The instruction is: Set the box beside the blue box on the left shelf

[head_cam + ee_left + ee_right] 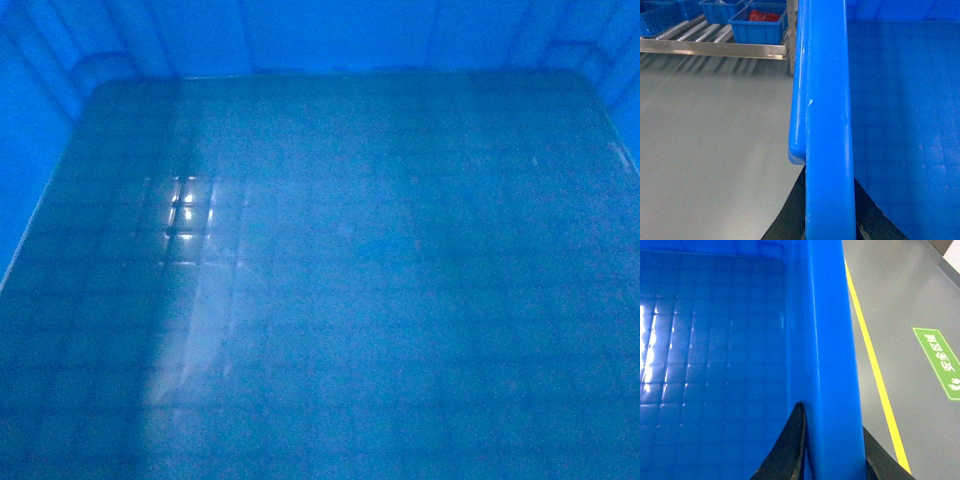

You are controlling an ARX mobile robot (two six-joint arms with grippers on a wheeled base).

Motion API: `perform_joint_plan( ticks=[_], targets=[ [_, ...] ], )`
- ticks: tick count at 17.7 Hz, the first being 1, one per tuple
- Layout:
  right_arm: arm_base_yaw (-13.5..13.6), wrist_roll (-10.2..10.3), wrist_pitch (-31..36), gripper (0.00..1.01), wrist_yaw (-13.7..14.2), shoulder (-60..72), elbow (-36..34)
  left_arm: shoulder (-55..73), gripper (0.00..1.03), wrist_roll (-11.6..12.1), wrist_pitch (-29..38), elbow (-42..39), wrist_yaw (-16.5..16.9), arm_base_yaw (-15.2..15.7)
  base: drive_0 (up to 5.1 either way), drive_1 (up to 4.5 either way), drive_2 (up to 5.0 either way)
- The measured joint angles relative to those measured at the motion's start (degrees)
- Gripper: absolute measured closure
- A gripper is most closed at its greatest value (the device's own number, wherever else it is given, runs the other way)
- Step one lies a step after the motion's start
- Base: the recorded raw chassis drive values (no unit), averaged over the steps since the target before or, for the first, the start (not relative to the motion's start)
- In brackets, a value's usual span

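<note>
Head view filled edge to edge by the box [340, 300]: gridded floor with a glare patch at centre left, inner walls along the top and left of the frame. Held up close under the camera, then, well short of any shelf.

Left wrist view: box rim [827, 125] running top to bottom through the middle, grey floor [710, 150] to its left, and in the upper left the shelf [715, 47], a metal rail with roller tracks carrying smaller blue bins [757, 25], one with something red inside. Still well apart from the box. Left gripper [830, 220] at the bottom edge, dark fingers either side of the rim, clamped on that wall as far as can be judged.

Right wrist view: opposite rim down the centre, right gripper [832, 455] straddling it, one dark finger [790, 450] inside the box and one outside, closed on the wall. To the right, grey floor, a yellow line [875, 370] and a green floor sign [940, 362].

Risks, as a judgement: pinch grips on two smooth walls, so uneven arm motion could twist or slip the box; head camera blinded by the box, so easy to clip the shelf rail or shove a bin; set down short of the rollers, likely to tip off the front rail.
</note>
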Motion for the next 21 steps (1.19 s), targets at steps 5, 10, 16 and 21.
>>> perform_joint_plan(
  ticks=[5,10,16,21],
  targets=[
    [0.02,0.00,0.00,0.87,-0.02,-0.04,0.00,-0.02,0.96,0.02,-0.02,0.00,-0.04,0.00,-0.1,3.88,-4.1],
    [0.02,0.00,0.13,0.87,-0.04,0.00,0.00,-0.02,0.96,0.02,0.09,0.00,0.00,0.00,-0.1,3.87,-4.1],
    [0.02,0.02,0.17,0.87,-0.13,0.00,0.00,-0.07,0.96,0.09,0.07,0.00,-0.04,0.00,0.0,4.01,-4.0],
    [0.02,0.02,0.13,0.87,-0.24,0.02,0.00,-0.07,0.96,0.07,0.02,0.00,-0.09,0.02,0.1,4.12,-3.9]
  ],
)
